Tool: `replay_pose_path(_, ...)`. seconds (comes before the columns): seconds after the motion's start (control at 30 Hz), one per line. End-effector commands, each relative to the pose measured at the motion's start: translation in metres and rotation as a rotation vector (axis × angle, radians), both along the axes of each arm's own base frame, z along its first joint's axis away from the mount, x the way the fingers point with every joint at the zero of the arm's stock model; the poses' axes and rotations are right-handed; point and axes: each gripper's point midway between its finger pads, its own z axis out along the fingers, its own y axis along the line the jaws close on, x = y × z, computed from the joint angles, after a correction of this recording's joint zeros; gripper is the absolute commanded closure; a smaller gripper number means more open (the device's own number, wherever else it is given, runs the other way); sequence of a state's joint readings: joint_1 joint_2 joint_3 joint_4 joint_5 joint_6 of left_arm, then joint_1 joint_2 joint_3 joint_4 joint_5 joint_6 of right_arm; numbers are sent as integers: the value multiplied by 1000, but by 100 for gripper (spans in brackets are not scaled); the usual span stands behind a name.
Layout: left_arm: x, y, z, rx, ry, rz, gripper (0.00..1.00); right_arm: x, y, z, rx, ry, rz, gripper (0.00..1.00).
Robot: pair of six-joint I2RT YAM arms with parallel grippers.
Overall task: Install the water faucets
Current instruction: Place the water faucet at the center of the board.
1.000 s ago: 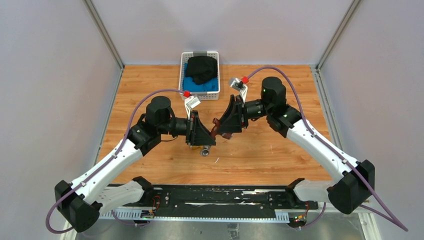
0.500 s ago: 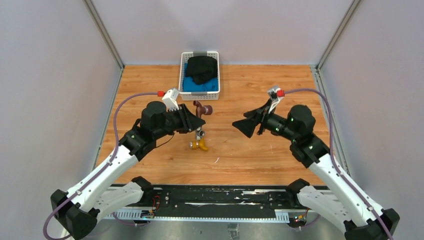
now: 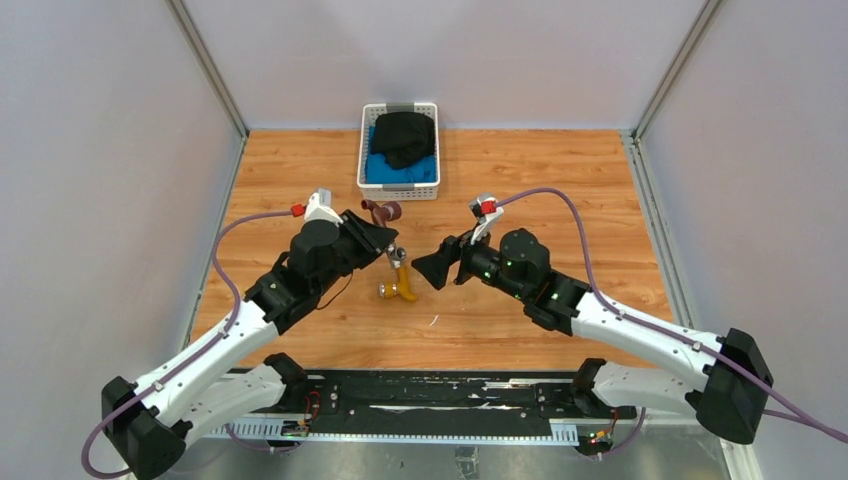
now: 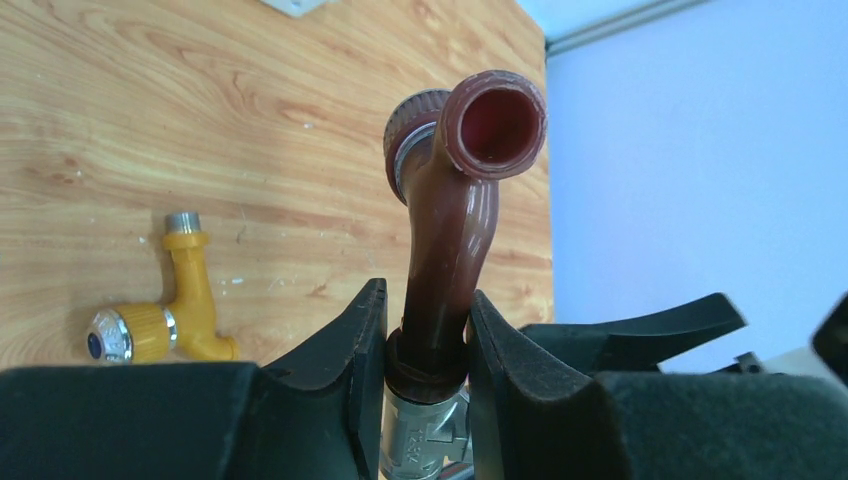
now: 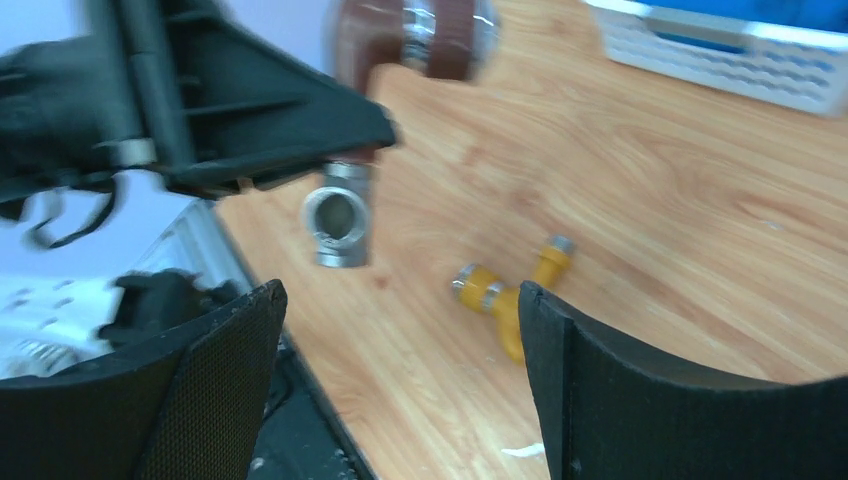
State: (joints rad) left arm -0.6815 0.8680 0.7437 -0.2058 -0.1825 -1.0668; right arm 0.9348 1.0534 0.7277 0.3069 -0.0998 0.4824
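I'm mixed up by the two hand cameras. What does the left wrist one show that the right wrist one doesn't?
Only the left wrist view: the hollow mouth of the brown tap, with the left gripper squeezing its stem. Only the right wrist view: the white basket with something blue inside. Both: the yellow tap lying on the wooden table, and the brown tap.

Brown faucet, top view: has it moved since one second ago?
Yes. The brown faucet, held in the left gripper, moved left and away from the arm bases, ending close to the white basket.

Two faucets (yellow one (image 3: 400, 290), brown one (image 4: 450, 250)), one grey fitting (image 5: 338, 213), one basket (image 3: 400, 190)
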Motion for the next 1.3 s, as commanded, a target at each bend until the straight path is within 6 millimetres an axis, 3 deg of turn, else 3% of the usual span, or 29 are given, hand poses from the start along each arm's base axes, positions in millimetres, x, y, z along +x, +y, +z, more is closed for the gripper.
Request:
replay_pose_path(0.0,22,4,10,-105,-108,113,100,43,-39,-25,-123,28,-337,16)
replay_pose_path(0.1,26,-22,-1,-254,-159,33,100,57,-85,-47,-197,48,-519,15)
replay_pose_path(0.17,31,-44,-23,-280,-118,-32,100,60,-118,-55,-187,102,-602,15)
replay_pose_path(0.23,37,-67,-32,-309,-94,-100,100,61,-146,-66,-178,164,-652,15)
replay_pose_path(0.4,64,-99,-69,-417,-23,-87,100,57,-188,-78,-179,209,-730,16)
replay_pose_path(0.53,80,-103,-94,-574,-4,-18,100,51,-199,-72,-214,188,-737,16)
replay_pose_path(0.57,83,-104,-98,-611,-7,-13,95,50,-199,-71,-222,183,-733,16)
replay_pose_path(0.7,87,-119,-130,-676,59,-30,54,47,-203,-70,-247,173,-728,16)
replay_pose_path(0.77,82,-120,-128,-703,46,-39,41,46,-203,-68,-252,171,-725,16)
replay_pose_path(0.83,79,-117,-124,-691,32,-28,11,45,-203,-67,-255,170,-722,15)
replay_pose_path(0.87,77,-114,-123,-671,28,-23,2,45,-203,-66,-254,170,-720,15)
replay_pose_path(1.13,58,-93,-120,-448,22,-21,0,47,-194,-69,-248,183,-682,15)
replay_pose_path(1.27,48,-82,-104,-319,-12,-41,0,49,-179,-70,-240,166,-609,17)
